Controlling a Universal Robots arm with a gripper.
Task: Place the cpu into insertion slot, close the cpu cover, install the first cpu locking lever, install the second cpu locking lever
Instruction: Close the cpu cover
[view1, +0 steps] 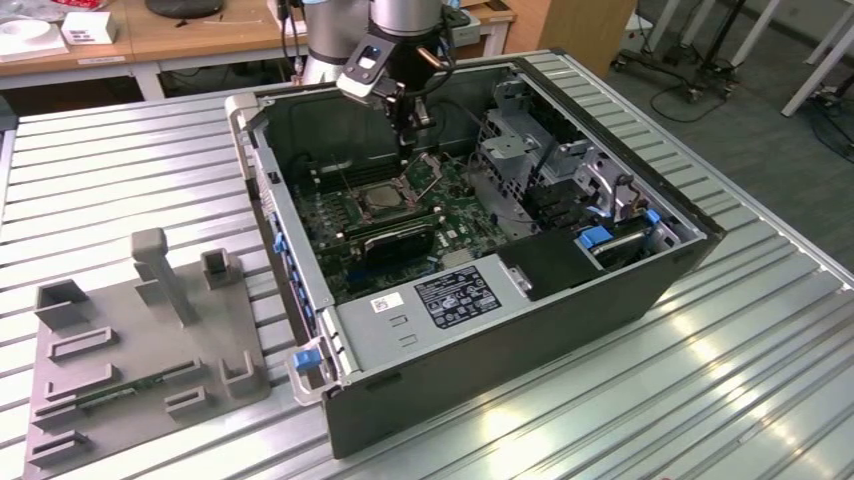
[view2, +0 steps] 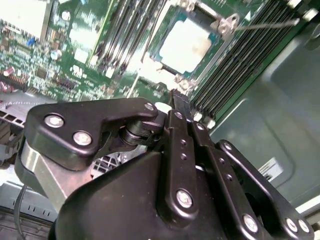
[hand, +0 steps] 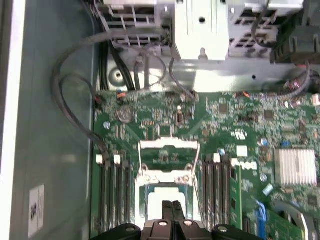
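The cpu (view2: 192, 40) lies flat in the insertion slot (view2: 222, 24), its pale metal top showing in both wrist views (hand: 152, 200). In the exterior view the slot (view1: 386, 200) sits mid-board inside the open computer case. The cpu cover (hand: 169, 146) stands raised, hinged up beyond the slot. A thin wire locking lever (view2: 265, 23) sticks out beside the slot. My gripper (view1: 411, 120) hangs a little above the slot. Its black fingers are pressed together with nothing between them in both wrist views (view2: 180, 97) (hand: 172, 206).
Long black memory slots (hand: 114, 190) flank the socket on both sides. A grey perforated drive cage (view1: 514, 140) and loose cables (hand: 75, 100) crowd the case's far end. A finned heat sink (hand: 295, 167) sits on the board. A grey fixture plate (view1: 134, 350) lies at the exterior view's left.
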